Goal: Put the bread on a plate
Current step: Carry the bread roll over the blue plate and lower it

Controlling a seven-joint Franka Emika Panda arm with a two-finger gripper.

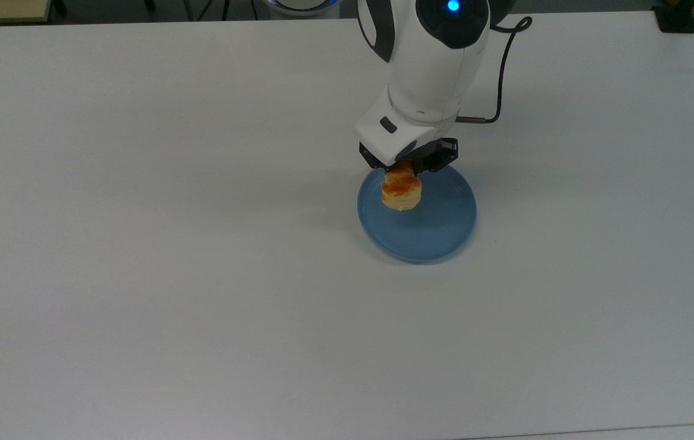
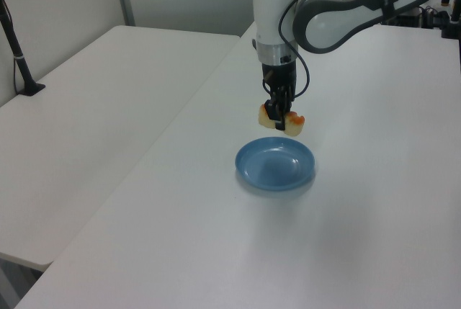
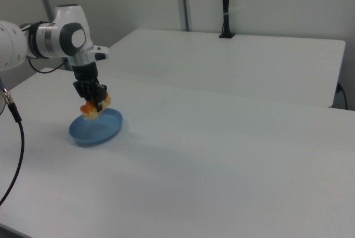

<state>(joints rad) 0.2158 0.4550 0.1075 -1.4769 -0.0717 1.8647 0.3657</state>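
Note:
The bread [image 1: 401, 192], a pale-yellow loaf with orange-brown glaze, hangs in the air over the light-blue plate [image 1: 438, 235]. My gripper [image 1: 405, 168] is shut on the bread from above. The left view has the bread [image 2: 282, 119] held a short way above the plate [image 2: 276, 165], near its far rim, with the gripper [image 2: 279, 113] clamped on the loaf's middle. The right view also has the bread [image 3: 92, 108] lifted over the plate [image 3: 96, 129], gripper [image 3: 93, 100] pointing down. The arm's white wrist hides part of the loaf in the top view.
The plate lies on a wide white table [image 1: 200, 275]. A second white table [image 2: 94, 100] adjoins it on the left view's left, with a black post [image 2: 18, 57] standing on it. A black cable [image 1: 503, 67] loops off the arm's wrist.

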